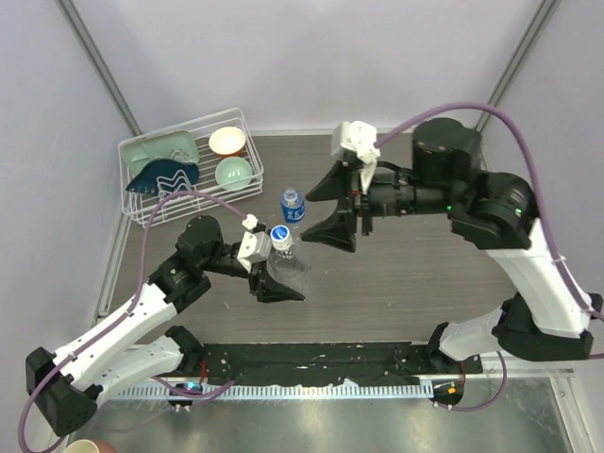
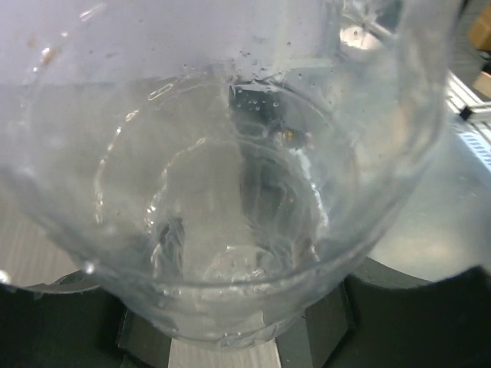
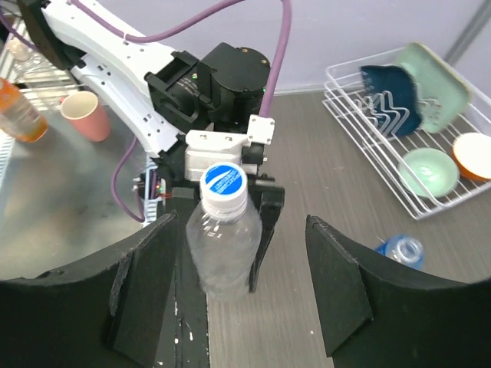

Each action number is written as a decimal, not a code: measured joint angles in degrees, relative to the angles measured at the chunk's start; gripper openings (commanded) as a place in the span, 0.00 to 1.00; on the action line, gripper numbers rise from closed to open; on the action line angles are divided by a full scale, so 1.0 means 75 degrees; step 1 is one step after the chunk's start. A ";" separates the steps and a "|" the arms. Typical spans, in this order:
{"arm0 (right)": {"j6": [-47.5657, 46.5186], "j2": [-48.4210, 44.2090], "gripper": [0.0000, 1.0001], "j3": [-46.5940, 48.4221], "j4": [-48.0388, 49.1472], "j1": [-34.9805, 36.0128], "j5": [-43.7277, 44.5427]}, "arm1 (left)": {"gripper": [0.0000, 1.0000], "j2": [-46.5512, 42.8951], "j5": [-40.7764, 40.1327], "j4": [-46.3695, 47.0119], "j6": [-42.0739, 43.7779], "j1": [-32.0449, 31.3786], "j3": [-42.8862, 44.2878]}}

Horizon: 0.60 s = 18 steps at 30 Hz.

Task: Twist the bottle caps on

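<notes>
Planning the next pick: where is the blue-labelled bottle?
In the top view the blue-labelled bottle sits left of centre, just right of the wire dish rack and beyond the plain bottle in the left gripper.

Capped clear bottle [image 3: 221, 257] gripped by left gripper [image 3: 224, 230], right gripper [image 3: 239, 222] jaws spread, dish rack [image 3: 360, 149]
</notes>
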 measured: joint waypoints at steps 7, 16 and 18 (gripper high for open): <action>-0.0201 0.0994 0.70 0.0192 0.0105 -0.0271 -0.1731 | 0.00 0.0000 0.1064 -0.0452 -0.0038 0.0000 0.0143; -0.0189 0.1081 0.69 0.0166 0.0618 -0.0271 -0.2833 | 0.00 0.0003 0.1262 -0.0565 -0.0149 0.0000 0.0143; -0.0181 0.1084 0.69 0.0114 0.0702 -0.0271 -0.2958 | 0.00 0.0003 0.1259 -0.0562 -0.0154 0.0000 0.0143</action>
